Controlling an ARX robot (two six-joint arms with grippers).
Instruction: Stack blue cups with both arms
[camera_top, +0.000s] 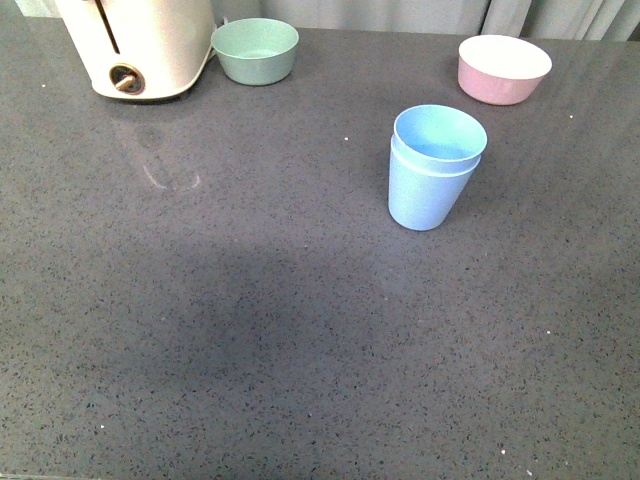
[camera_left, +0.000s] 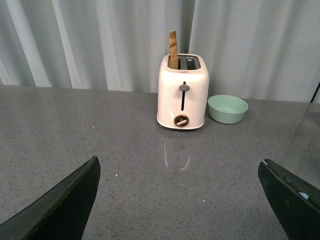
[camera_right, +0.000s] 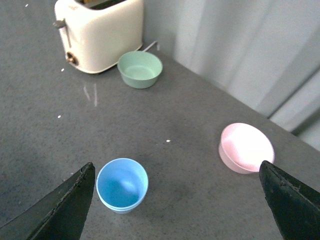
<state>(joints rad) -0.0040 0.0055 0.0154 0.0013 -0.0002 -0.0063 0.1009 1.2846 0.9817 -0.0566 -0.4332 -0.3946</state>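
- Two blue cups stand nested, one inside the other, upright on the grey desk, right of centre in the front view.
- Inner cup rim sits slightly above the outer cup rim; aqua inside is visible.
- Pink bowl stands far right on the desk, beyond the cups and apart from them.
- Green bowl stands far left of centre, just beside the toaster.
- Toaster is cream, at the far left edge; the left wrist view shows a slice upright in one slot.
- Neither arm appears in the front view.
- Left gripper: jaws spread wide, nothing between them; bare desk lies below, with toaster and green bowl beyond.
- Right gripper: jaws spread wide, holding nothing; it hangs above the desk with the cups seen from above near one jaw, not touching it.
- Grey curtain hangs behind the desk.
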